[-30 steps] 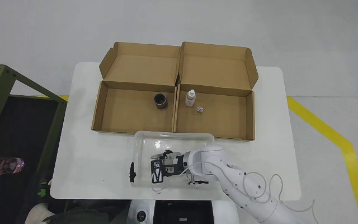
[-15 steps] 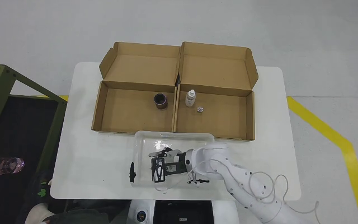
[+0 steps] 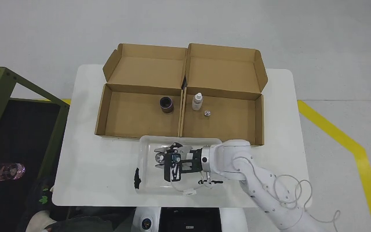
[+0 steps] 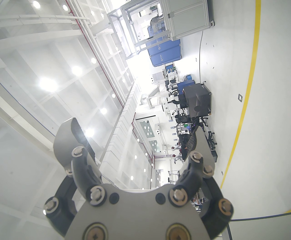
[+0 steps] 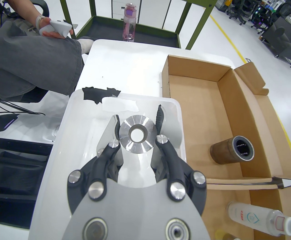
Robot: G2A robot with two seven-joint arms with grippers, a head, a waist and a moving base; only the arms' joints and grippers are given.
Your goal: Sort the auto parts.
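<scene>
My right gripper (image 5: 138, 117) is shut on a shiny metal disc (image 5: 138, 134) with a round centre hole, one finger on each side of its rim. It hangs over the clear plastic tray (image 5: 68, 118). In the top view the disc (image 3: 159, 156) and right gripper (image 3: 164, 162) are above the tray (image 3: 145, 145) at the table's near edge. A brown cylindrical bearing (image 3: 167, 104) lies in the left cardboard box (image 3: 110, 119). The right box (image 3: 255, 124) holds a small white bottle (image 3: 198, 102) and a tiny metal piece (image 3: 207, 113). My left gripper (image 4: 135, 127) points out across the room, open with nothing in it.
Black tape (image 5: 100, 94) patches the tray's left rim. Both boxes stand open with their lids (image 3: 185, 61) folded back. The bearing (image 5: 232, 150) and bottle (image 5: 254, 217) lie close to the right arm. A green cart (image 5: 136, 29) with a pink bottle (image 5: 128, 20) stands beside the table.
The right gripper has risen with the metal disc in it, and its arm has swung to the right. The parts in the boxes stayed put.
</scene>
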